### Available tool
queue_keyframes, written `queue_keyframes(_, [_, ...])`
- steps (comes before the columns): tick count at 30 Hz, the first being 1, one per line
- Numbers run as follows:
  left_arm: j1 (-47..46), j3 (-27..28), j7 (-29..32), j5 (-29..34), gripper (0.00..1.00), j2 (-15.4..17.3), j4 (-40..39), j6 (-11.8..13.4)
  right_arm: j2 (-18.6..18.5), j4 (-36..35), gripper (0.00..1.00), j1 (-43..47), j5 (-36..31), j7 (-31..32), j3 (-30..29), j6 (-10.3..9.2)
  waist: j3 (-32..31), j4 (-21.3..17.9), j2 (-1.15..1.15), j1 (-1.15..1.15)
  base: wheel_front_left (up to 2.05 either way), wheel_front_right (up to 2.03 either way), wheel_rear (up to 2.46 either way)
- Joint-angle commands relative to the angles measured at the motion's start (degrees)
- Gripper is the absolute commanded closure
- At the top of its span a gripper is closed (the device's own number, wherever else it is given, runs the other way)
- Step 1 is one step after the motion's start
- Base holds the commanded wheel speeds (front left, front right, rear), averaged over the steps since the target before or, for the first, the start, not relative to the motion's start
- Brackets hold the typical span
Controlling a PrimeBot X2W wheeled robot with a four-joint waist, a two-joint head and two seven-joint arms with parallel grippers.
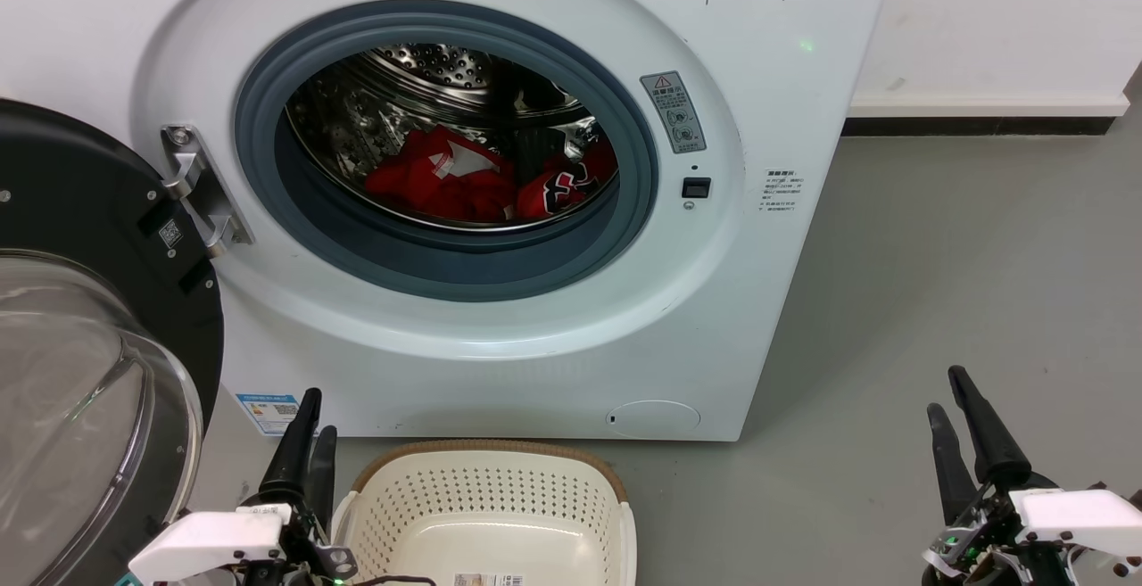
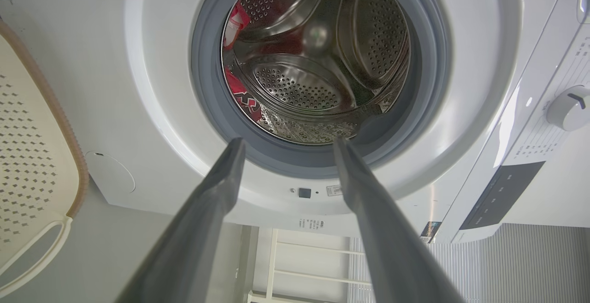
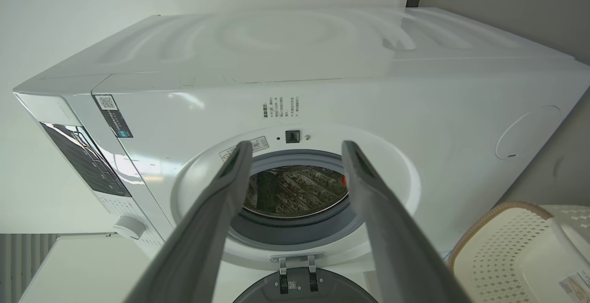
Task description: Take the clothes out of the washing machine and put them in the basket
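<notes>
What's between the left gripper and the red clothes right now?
Head view: between left gripper and clothes stand the washing machine's white front and grey rim; the door is swung aside.

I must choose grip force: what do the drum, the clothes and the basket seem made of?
Drum: shiny perforated metal, probably steel, judging by its reflections. Clothes: soft red fabric, crumpled into folds. Basket: cream plastic, smooth, with moulded holes; the brown rim looks woven.
</notes>
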Motion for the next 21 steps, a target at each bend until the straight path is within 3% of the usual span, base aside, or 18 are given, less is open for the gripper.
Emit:
queue_keyframes(1, [-0.67,-0.02,-0.36,0.29,0.0,0.1,-1.33,-0.01,-0.05,-1.34,0.0,-0.72,-0.54,-0.42,0.22,0.01,-0.01,0.0,0.0,0.0,0.0,0.0,0.0])
queue_keyframes(11, [0.15,1.58,-3.14,4.82,0.0,0.12,-1.54,-0.04,-0.05,-1.79,0.0,0.23,-5.22,-3.2,0.38,0.01,-0.17,-0.07,0.0,0.0,0.0,0.0,0.0])
queue_keyframes(21, [0.29,4.97,-5.62,14.62,0.0,0.14,-3.84,0.83,-0.06,-3.53,0.0,0.04,-22.85,-5.68,-1.71,0.01,-0.29,-0.21,0.0,0.0,0.0,0.0,0.0])
